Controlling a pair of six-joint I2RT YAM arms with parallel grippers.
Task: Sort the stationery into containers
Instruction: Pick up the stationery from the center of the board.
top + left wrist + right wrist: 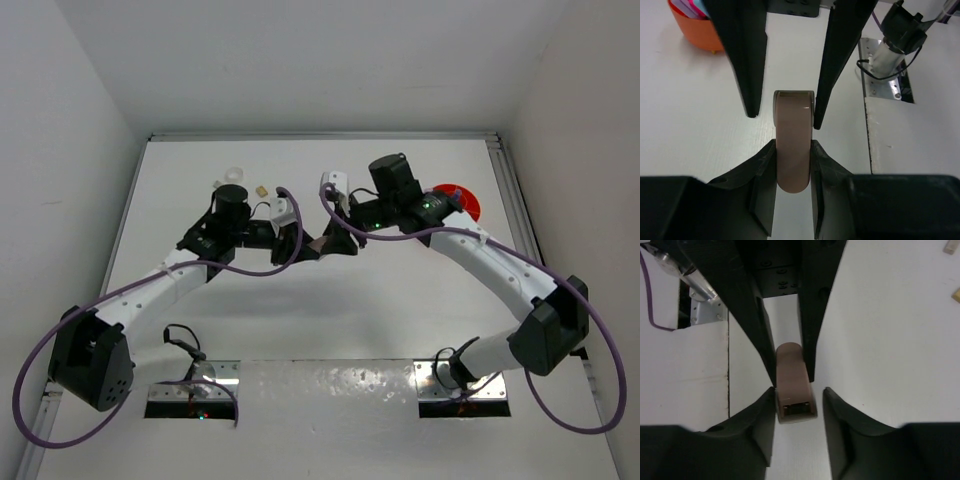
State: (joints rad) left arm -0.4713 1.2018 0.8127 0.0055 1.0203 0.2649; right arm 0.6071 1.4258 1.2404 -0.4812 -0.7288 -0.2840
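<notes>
1. Base zone. The left arm (pixel 150 295) and right arm (pixel 510 275) rise from the near edge of the white table (pixel 360 310) and converge at its centre.

2. Centre zone. The left gripper (pixel 793 155) is clamped on a brown oblong piece (pixel 793 107). Both of its fingers press the piece's long sides, and the rounded end sits deepest between them. The right gripper (pixel 799 395) is apart and straddles the squared, recessed end of the same piece. In the right wrist view, one finger (pixel 757 440) touches the piece and the other finger (pixel 850 440) stands clear of it, with table visible in the gap. The two grippers face each other, tips overlapping along the piece. The piece is lifted off the table.

3. Far zone.
- The orange tub (pixel 462 203) stands on the right, partly hidden behind the right arm, well apart from the brown piece. The left wrist view shows pink and light-blue items (pixel 690 6) inside it.
- A beige block (pixel 260 190) lies beyond the left gripper.
- A clear tape ring (pixel 235 172) lies just beyond that block, toward the far left.
</notes>
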